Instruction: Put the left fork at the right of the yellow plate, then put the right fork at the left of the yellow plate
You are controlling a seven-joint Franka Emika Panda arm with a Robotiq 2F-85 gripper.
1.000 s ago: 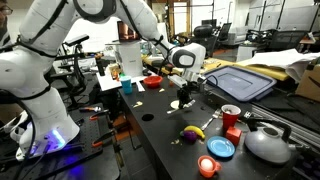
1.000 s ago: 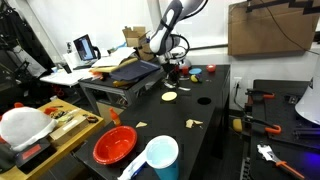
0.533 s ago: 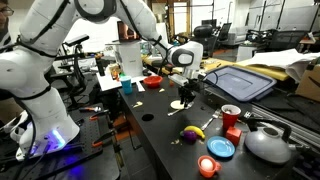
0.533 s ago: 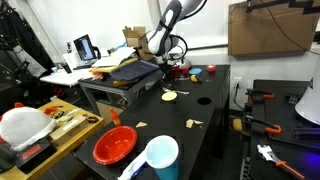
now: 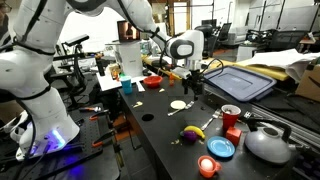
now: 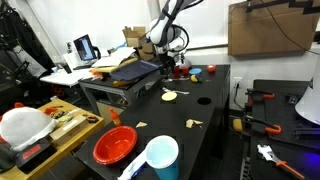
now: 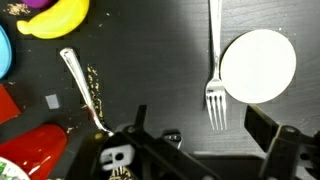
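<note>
My gripper [image 7: 197,125] hangs spread wide and empty. The yellow plate [image 7: 258,65] is just ahead, with one fork [image 7: 213,60] beside its rim. The second fork [image 7: 84,88] lies flat off to the side, so a shallow grab could skid off it.

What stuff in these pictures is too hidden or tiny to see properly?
Wrist view: the fork beside the yellow plate has its handle cut off by the top edge.
Wrist view: the silver utensil has its lower end hidden behind the gripper.
In an exterior view: anything lying beside the yellow plate is too small to make out.
</note>
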